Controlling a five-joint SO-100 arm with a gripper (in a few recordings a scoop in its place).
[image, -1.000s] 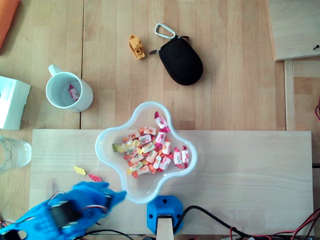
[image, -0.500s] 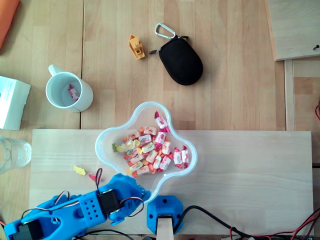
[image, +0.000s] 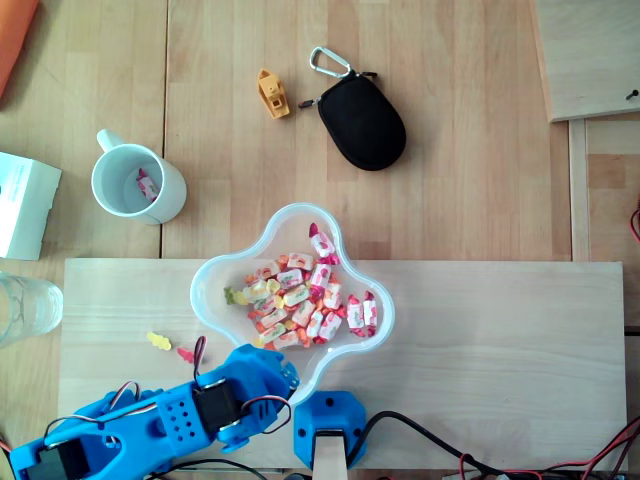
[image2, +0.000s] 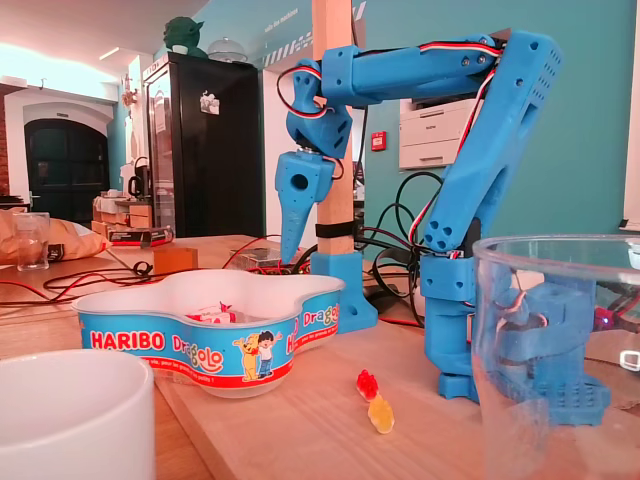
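Observation:
My blue gripper (image: 277, 372) (image2: 289, 240) points straight down above the near-left rim of the clear Haribo bowl (image: 213, 270) (image2: 180, 345). Its fingers look pressed together, and I see nothing between them. The bowl holds several wrapped candies (image: 300, 295) (image2: 205, 314). A yellow gummy (image: 158, 340) (image2: 381, 413) and a red gummy (image: 187, 354) (image2: 367, 384) lie on the light wooden board, just left of the gripper in the overhead view.
A white mug (image: 138, 184) (image2: 70, 418) with one candy in it stands at the upper left of the overhead view. A clear glass (image: 22, 308) (image2: 560, 340), a white box (image: 22, 205), a black pouch (image: 362, 121) and an orange toy (image: 272, 93) lie around. The arm's base (image: 330, 425) sits at the board's front edge.
The arm swung right from the lower left corner toward the bowl, and its gripper now hangs over the bowl's rim. In the last half second it barely moved.

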